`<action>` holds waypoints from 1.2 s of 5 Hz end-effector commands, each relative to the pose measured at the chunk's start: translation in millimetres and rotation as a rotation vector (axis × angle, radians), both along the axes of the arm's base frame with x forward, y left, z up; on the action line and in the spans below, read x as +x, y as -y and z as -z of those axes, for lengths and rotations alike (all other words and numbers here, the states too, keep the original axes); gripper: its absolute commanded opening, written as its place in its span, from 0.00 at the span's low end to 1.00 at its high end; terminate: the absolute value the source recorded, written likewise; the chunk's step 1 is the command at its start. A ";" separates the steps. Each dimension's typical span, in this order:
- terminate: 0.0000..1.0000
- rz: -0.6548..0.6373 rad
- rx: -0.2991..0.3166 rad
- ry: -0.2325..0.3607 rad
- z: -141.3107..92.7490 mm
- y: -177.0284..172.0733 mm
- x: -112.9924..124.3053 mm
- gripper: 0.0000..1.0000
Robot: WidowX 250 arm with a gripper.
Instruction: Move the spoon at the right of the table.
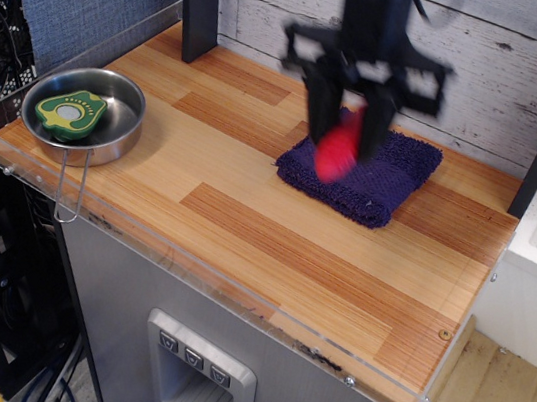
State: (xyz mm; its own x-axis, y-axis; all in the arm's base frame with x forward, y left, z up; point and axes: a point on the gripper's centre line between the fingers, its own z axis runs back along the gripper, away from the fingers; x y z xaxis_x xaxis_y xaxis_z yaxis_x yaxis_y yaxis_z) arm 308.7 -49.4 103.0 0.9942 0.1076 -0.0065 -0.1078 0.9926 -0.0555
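My gripper (345, 132) is blurred with motion, in the air above the left part of the purple cloth (368, 176). It is shut on the spoon (335, 151), whose red handle hangs down between the fingers. The spoon's upper end, between the fingers, is red too. The wood-plank table (263, 241) lies below, with its clear acrylic rim along the front.
A metal bowl (117, 133) at the table's left edge holds a green-yellow avocado toy (71, 113). A dark post (199, 4) stands at the back left. A grey plank wall runs behind. The table's right end drops off beside a white surface.
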 end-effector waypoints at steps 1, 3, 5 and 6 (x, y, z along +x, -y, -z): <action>0.00 -0.036 0.031 -0.034 32.2 36.9 -6.1 0.00; 0.00 0.086 0.019 -0.131 69.8 57.3 0.9 0.00; 0.00 0.186 0.022 -0.160 78.8 67.5 0.6 0.00; 0.00 0.171 -0.004 -0.147 78.8 69.1 -3.1 1.00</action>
